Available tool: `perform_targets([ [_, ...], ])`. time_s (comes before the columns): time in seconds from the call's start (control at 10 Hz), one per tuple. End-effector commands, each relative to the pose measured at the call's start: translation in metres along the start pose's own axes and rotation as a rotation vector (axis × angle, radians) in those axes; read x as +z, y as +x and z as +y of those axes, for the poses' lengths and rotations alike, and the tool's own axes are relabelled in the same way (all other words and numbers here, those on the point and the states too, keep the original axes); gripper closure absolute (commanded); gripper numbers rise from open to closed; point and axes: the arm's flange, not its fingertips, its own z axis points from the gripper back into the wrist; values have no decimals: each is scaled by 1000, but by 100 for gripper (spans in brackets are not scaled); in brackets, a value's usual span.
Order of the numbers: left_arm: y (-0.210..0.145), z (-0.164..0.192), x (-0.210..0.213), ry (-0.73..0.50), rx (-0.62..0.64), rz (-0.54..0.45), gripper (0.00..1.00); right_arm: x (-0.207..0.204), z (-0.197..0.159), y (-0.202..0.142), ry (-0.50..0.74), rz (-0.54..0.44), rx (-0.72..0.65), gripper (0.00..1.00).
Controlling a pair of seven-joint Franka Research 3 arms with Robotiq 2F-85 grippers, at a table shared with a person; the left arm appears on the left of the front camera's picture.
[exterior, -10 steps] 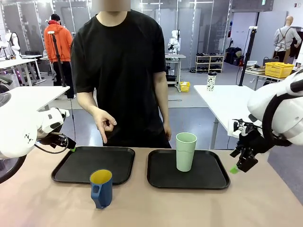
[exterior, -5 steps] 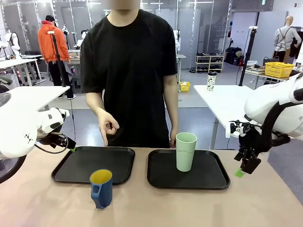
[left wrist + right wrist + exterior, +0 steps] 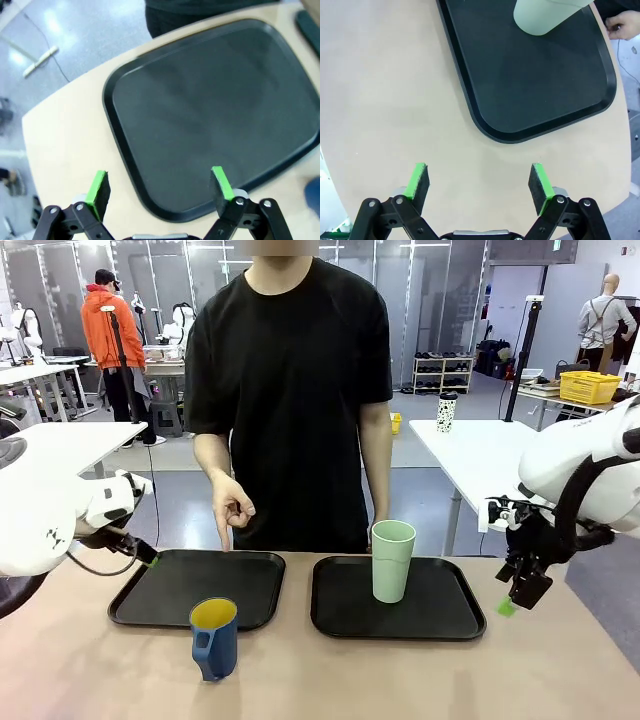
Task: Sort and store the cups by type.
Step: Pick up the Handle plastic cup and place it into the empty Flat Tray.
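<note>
My left gripper (image 3: 160, 180) and right gripper (image 3: 479, 180) hung wide and empty, and I reckoned the blue mug (image 3: 214, 638), on the table (image 3: 330, 680) at the left tray's (image 3: 160, 595) 6 o'clock, wanted a rim grasp clear of its handle.

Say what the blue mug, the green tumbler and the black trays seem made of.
Blue mug: smooth, slight sheen, thick handle; ceramic or plastic, unclear. Green tumbler: even matte pale surface, thin rim; probably plastic. Black trays: dull, faintly reflective, moulded raised rims; likely plastic.
</note>
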Motion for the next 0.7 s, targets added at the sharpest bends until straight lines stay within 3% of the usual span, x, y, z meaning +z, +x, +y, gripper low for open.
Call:
perform_targets([
  [0.0, -16, 8, 10, -16, -376, 29, 0, -2, -1, 0, -2, -9, -1, 0],
  [0.2, -36, -8, 12, -104, -713, 96, 0, -2, -1, 0, -2, -9, -1, 0],
  [0.3, -45, -15, 16, -203, -820, 115, 0, -2, -1, 0, -2, -9, -1, 0],
  [0.6, -65, -29, 28, -346, -1004, 180, 0, -2, -1, 0, -2, -9, -1, 0],
])
